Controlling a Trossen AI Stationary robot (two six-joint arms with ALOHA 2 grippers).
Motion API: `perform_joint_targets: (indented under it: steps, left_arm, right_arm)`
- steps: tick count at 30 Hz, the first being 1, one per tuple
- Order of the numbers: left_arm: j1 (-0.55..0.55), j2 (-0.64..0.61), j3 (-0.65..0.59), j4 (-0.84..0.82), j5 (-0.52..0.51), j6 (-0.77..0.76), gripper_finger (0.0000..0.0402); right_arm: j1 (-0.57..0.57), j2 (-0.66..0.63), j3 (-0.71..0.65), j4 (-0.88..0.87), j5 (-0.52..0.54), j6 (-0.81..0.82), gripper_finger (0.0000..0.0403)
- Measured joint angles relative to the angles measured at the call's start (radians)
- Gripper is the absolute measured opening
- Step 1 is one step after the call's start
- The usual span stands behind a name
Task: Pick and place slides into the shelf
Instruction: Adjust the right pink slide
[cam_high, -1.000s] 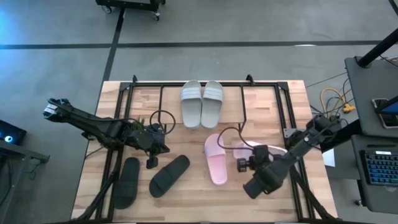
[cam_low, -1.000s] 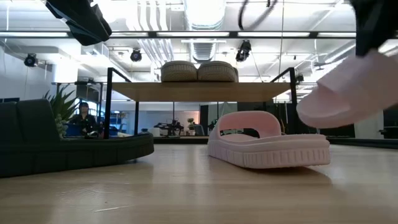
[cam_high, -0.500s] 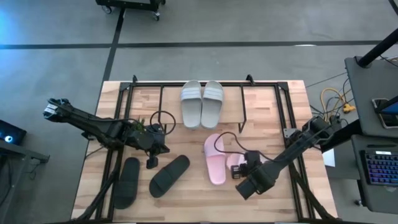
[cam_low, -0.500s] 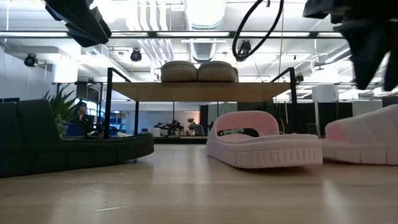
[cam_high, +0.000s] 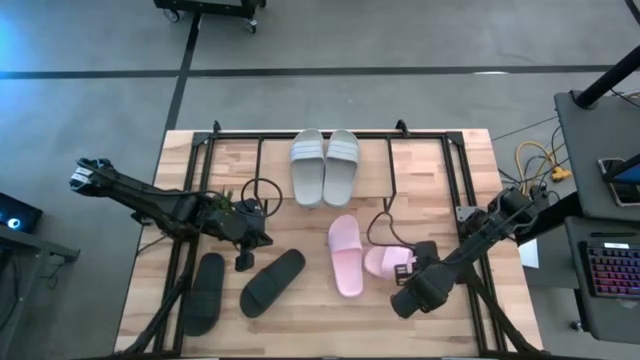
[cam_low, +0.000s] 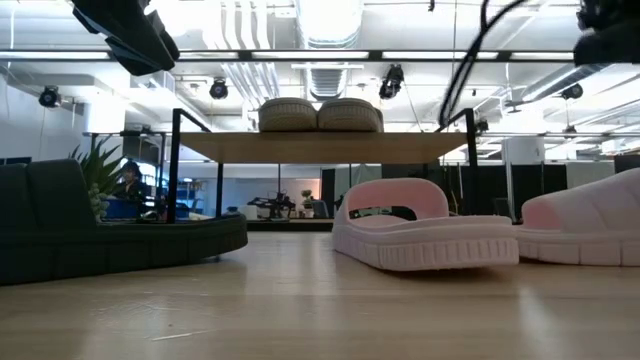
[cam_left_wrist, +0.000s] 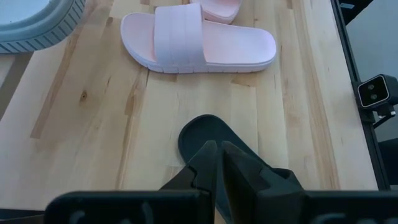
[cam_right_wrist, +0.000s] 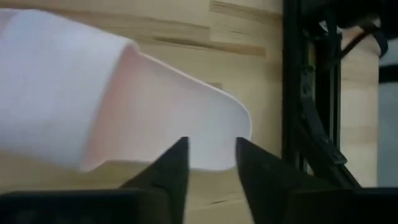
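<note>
On the bare table planks, just right of its partner, the second pink slide (cam_high: 383, 262) is now lying flat; a second ago it was hanging in the air in the right gripper's (cam_high: 408, 272) hold. It is resting beside the first pink slide (cam_high: 345, 255), close to it and perhaps touching near the toe. In the low view both pink soles are sitting level on the wood. The right gripper is backing off toward the table's right edge, its fingers (cam_right_wrist: 171, 167) standing apart with the slide's end just beyond them and nothing between them. So the pink pair is being gathered on the table, not yet in the shelf (cam_high: 430, 140). Judging by this, the pair is being lined up for a later lift.

The two grey-green slides (cam_high: 324, 166) are sitting side by side on the shelf's wooden top board, so that pair appears placed. The two black slides (cam_high: 272, 281) are waiting on the table at the left, one angled, the other (cam_high: 204, 292) nearer the edge.

The left gripper (cam_left_wrist: 216, 163) is hovering over the angled black slide's end, fingers pressed together and empty, with the small plant (cam_high: 222, 204) by its arm.

No brand, label or writing is readable on the slides, the shelf or the table.
</note>
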Motion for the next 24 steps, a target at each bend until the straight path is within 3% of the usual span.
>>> perform_joint_targets:
  steps: [4,6,14,24]
  left_arm:
    - [0.0,0.0,0.0,0.0,0.0,0.0,0.0008]
    - [0.0,0.0,0.0,0.0,0.0,0.0,0.0008]
    - [0.0,0.0,0.0,0.0,0.0,-0.007,0.0008]
    - [0.0,0.0,0.0,0.0,0.001,-0.01,0.0008]
  right_arm:
    - [-0.023,0.0,-0.072,0.077,-0.015,0.051,0.0031]
    - [-0.045,0.0,-0.113,0.11,-0.016,0.058,0.0015]
    - [-0.132,0.001,-0.272,0.13,-0.01,0.066,0.002]
    - [-0.118,-0.004,-0.417,0.375,-0.079,0.06,0.0018]
